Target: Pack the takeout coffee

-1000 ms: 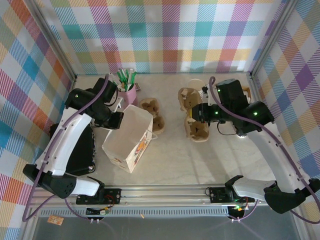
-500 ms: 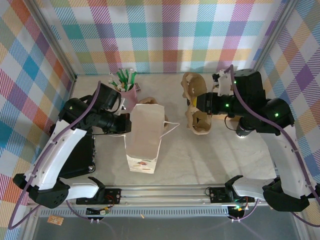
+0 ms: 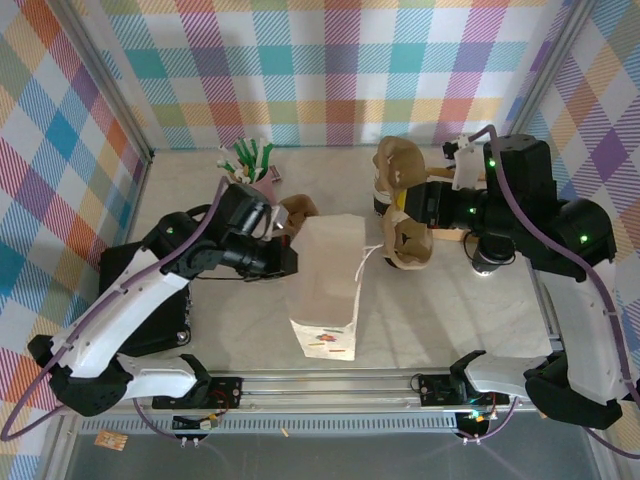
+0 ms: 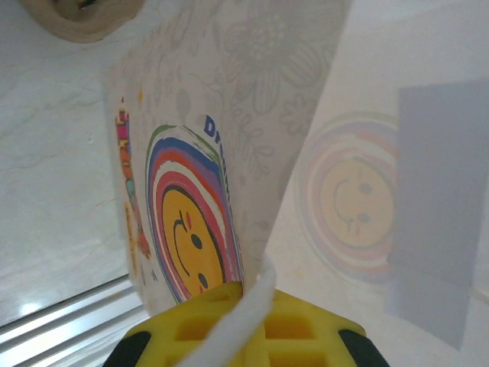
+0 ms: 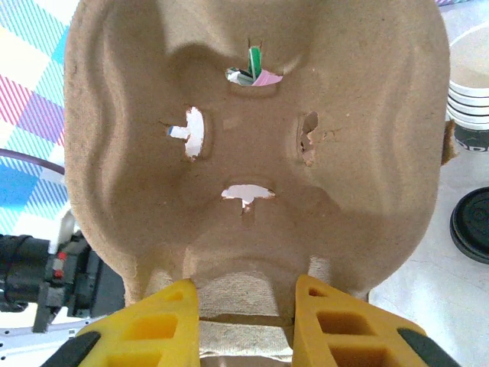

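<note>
Left jaws pinched the rim of the standing paper bag (image 3: 325, 270); right jaws clamped a brown pulp cup carrier (image 5: 252, 153).

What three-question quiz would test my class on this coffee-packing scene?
1. True or false: the left claw grips the paper bag.
2. What does the right claw hold? A) pulp cup carrier B) spoon C) plate
3. Fill in: the pens stand in a ____ cup.
Key: 1 true; 2 A; 3 pink.
</note>
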Action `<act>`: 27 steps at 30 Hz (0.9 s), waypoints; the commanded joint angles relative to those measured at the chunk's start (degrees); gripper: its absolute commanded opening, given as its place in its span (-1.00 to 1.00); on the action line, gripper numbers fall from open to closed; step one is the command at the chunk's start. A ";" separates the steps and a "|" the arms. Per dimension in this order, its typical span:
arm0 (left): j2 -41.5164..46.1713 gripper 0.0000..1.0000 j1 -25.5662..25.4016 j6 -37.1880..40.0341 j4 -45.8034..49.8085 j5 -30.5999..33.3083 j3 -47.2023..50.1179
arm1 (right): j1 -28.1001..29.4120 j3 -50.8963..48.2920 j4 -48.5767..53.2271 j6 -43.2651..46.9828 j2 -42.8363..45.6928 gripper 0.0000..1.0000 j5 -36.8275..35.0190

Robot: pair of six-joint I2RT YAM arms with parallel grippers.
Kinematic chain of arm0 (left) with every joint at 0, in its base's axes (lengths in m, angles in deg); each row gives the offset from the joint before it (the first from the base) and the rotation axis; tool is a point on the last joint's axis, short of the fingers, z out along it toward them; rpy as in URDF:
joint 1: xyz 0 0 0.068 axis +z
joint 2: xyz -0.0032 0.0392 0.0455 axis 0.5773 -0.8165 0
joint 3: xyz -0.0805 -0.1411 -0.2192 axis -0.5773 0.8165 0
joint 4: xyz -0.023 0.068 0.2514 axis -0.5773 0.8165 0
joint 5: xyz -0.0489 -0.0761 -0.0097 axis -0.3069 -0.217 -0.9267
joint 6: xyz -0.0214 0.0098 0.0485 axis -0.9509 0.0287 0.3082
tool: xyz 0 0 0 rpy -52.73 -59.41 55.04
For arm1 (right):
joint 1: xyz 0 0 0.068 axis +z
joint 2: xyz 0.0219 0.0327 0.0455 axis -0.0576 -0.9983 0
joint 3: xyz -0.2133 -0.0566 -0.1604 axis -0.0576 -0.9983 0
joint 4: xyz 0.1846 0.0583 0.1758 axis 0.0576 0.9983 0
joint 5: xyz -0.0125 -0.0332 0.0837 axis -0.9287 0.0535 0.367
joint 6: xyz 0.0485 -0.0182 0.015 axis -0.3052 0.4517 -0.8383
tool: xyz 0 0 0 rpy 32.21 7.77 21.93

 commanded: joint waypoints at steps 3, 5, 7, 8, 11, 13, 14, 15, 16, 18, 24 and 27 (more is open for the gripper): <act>-7.34 -1.00 -8.04 -6.42 -6.02 6.04 -2.09 | -0.10 4.69 4.17 -2.55 -0.73 -1.00 -1.86; -9.70 -1.00 -10.48 -7.82 -5.49 9.05 -3.44 | -0.08 6.11 5.23 -2.90 -0.98 -1.00 -2.08; -11.24 -1.00 -12.49 -10.46 -5.75 11.64 -3.93 | -0.09 6.78 6.04 -3.44 -0.67 -1.00 -2.47; -11.86 -1.00 -13.30 -12.37 -6.21 13.23 -3.96 | -0.11 6.88 6.29 -3.83 -0.43 -1.00 -2.89; -12.82 -1.00 -15.29 -16.42 -7.24 17.22 -4.44 | -0.11 7.45 6.18 -4.64 -0.03 -1.00 -3.07; -13.17 -1.00 -16.11 -18.33 -6.42 19.52 -5.39 | -0.06 8.51 6.41 -4.63 -0.35 -1.00 -2.72; -13.10 -1.00 -16.38 -19.09 -6.03 20.59 -5.68 | -0.11 9.20 6.56 -4.76 -0.46 -1.00 -2.53; -12.92 -1.00 -16.64 -20.44 -5.01 22.23 -6.01 | -0.10 9.38 6.30 -5.00 -0.47 -1.00 -2.08; -12.64 -1.00 -16.78 -21.56 -3.87 23.49 -6.06 | -0.09 9.34 5.74 -5.30 -0.47 -1.00 -1.35; -11.44 -1.00 -16.96 -23.88 -3.65 25.15 -5.10 | -0.06 9.27 5.07 -6.68 -0.86 -1.00 0.45; -8.33 -1.00 -17.97 -29.73 -9.14 27.73 -0.06 | -0.11 3.32 0.67 -11.54 -0.18 -1.00 6.85; -8.49 -1.00 -18.04 -31.44 -13.21 25.84 3.07 | -0.06 -0.82 -1.64 -13.29 0.15 -1.00 10.07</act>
